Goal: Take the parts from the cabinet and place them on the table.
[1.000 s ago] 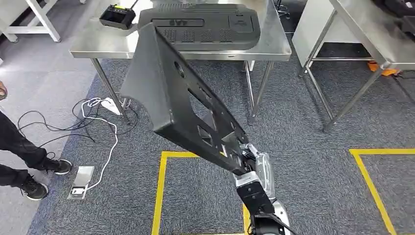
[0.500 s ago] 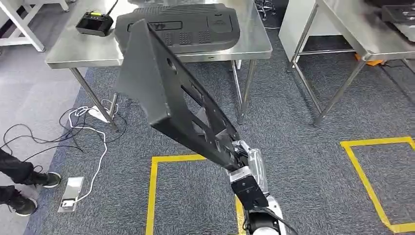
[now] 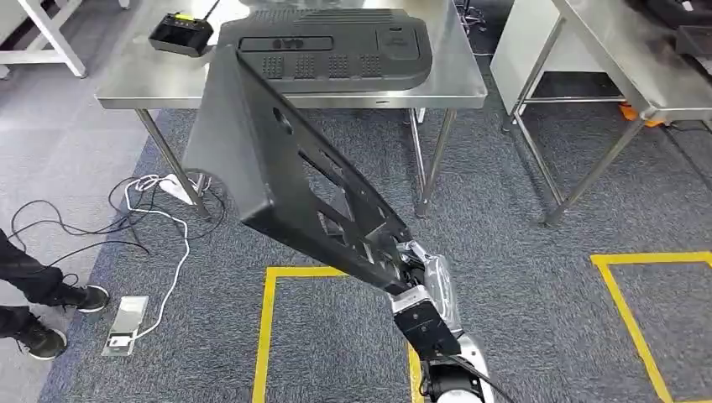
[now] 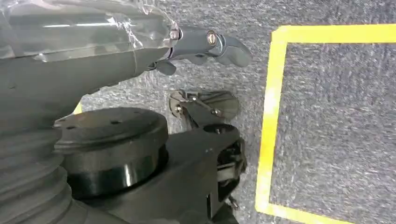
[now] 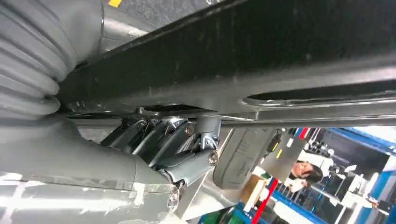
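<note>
The right robot hand [image 3: 409, 267] grips the lower end of a long black plastic panel [image 3: 285, 180], its fingers [image 5: 175, 135] curled up against the panel's underside in the right wrist view. The panel rises tilted from the hand toward the upper left, its broad flat end reaching up in front of the near edge of the steel desk [image 3: 143, 80]. It is a moulded matte-black part with a thick rim, round holes and several angular cut-outs along its length. On the desk lies a second, wider black moulded panel [image 3: 327, 49] with ribbed grille patches, flat and taking up most of the top; a black handheld controller [image 3: 180, 34] sits at the desk's far left corner, apart from it. A second steel desk [image 3: 621, 54] stands to the right, with open grey carpet between the two. Yellow floor tape [image 3: 270, 327] marks squares on the carpet below the arm. White and black cables [image 3: 159, 210] trail by the desk's left legs, near a person's feet [image 3: 42, 319]. The left robot hand [image 4: 205, 44] hangs over the carpet, holding nothing, fingers loosely bent.
</note>
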